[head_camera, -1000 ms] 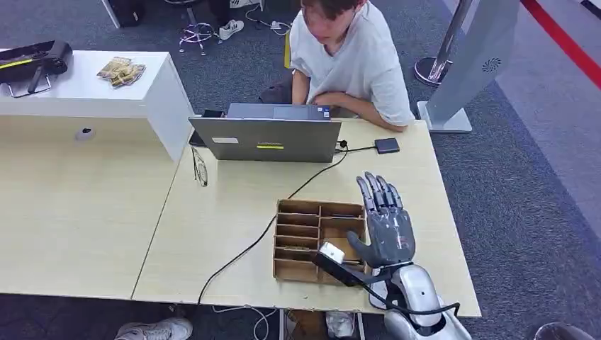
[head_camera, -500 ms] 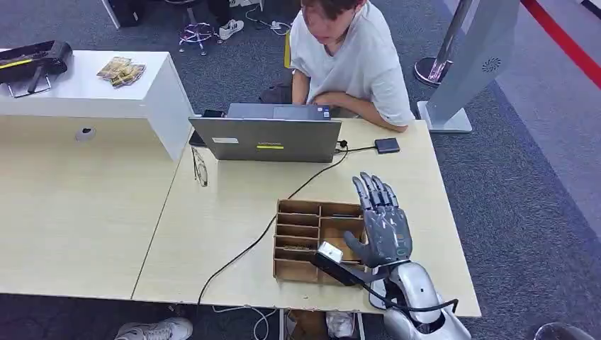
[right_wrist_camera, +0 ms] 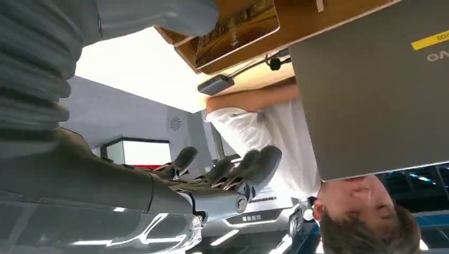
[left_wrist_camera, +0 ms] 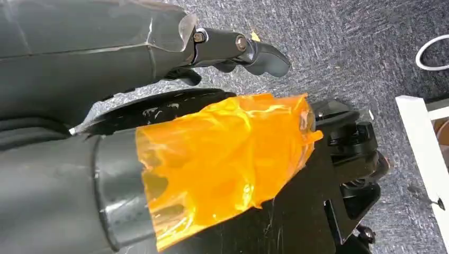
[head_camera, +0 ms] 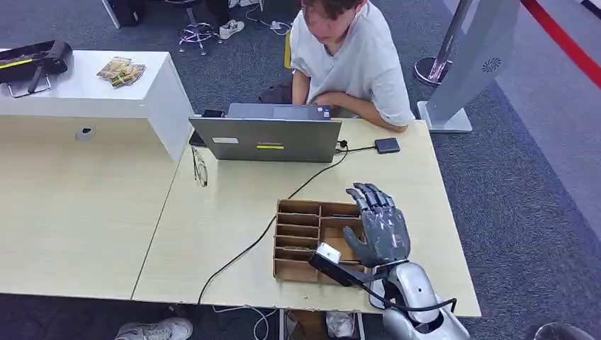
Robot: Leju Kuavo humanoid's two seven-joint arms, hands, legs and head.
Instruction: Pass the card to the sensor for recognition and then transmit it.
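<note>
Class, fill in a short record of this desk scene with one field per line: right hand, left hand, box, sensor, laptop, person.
right hand: fingers spread, empty, raised above the right side of the box
left hand: hanging over grey carpet, holding nothing
box: wooden divided box near the table's front edge
sensor: small dark pad at the table's far edge, cabled
laptop: open, its back toward the robot
person: seated behind the laptop

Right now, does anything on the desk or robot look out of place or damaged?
Crumpled orange film is wrapped loosely around a dark robot part near the left hand, looking makeshift. On the desk, nothing stands out: the wooden divider tray sits square.
</note>
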